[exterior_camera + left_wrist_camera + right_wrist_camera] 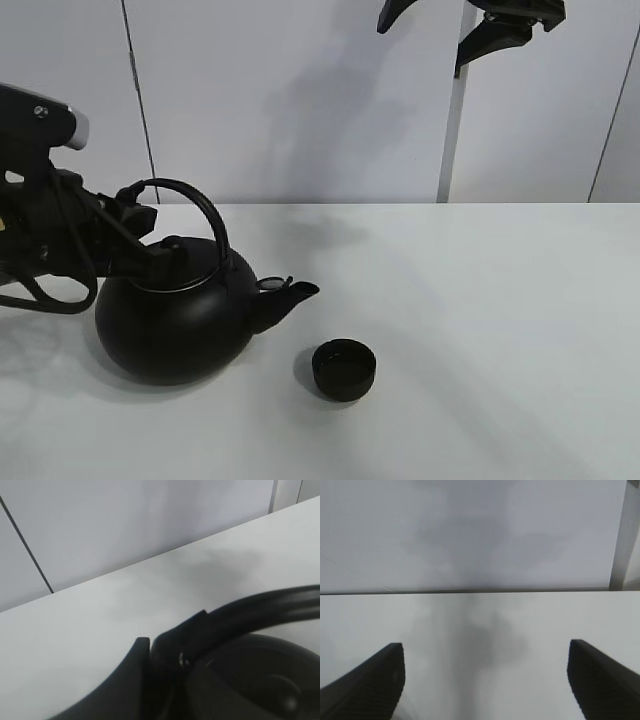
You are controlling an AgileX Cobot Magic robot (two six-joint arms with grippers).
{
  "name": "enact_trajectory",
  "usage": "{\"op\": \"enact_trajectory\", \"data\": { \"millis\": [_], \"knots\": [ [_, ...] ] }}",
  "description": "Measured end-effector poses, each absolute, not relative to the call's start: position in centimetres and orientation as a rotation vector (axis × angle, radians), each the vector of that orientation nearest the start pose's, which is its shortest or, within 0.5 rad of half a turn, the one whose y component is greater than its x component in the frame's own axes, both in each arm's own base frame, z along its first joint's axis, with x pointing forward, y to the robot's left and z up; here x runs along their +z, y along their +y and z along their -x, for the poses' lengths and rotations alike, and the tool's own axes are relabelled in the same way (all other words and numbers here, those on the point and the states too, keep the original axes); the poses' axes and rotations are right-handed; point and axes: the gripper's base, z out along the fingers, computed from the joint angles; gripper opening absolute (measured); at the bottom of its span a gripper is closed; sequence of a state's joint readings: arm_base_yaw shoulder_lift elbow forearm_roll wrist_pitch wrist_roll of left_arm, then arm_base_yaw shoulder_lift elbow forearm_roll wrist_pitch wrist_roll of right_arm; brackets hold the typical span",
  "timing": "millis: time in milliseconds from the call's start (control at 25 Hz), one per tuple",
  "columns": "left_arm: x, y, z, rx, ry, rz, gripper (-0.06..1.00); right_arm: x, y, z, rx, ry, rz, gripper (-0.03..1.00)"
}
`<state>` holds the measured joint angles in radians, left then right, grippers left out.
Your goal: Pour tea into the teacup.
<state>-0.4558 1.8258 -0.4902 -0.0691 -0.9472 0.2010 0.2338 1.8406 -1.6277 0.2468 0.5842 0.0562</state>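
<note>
My left arm (40,215) stretched low, left gripper (135,222) clamped on kettle handle (195,200), handle between my jaws. My right gripper (485,680) raised high, jaws spread wide apart, nothing between them.

I'm looking down from high in front at the white table (480,300), facing the wall. My left wrist camera is sitting close against the kettle (260,675), which the high view (180,310) shares. My right wrist camera is facing the wall across the table (480,625).
</note>
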Motion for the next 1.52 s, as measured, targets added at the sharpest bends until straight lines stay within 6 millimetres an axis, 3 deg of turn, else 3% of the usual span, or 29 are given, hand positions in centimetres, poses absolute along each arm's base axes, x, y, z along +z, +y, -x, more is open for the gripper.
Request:
{"op": "enact_trajectory", "data": {
  "millis": [720, 1160, 1520],
  "knots": [
    [12.0, -12.2, -25.8, -0.181, 1.798, -0.516, 0.11, 31.7, 11.2, -41.9, 0.414, 2.292, 0.038, 0.61],
    [12.3, -11.7, -24.5, -0.265, 1.762, -0.431, 0.33, 31.7, 11.2, -41.9, 0.414, 2.292, 0.038, 0.61],
    [12.0, -11.6, -23.4, -0.322, 1.786, -0.438, 0.39, 31.7, 11.2, -41.9, 0.414, 2.292, 0.038, 0.61]
  ]
}}
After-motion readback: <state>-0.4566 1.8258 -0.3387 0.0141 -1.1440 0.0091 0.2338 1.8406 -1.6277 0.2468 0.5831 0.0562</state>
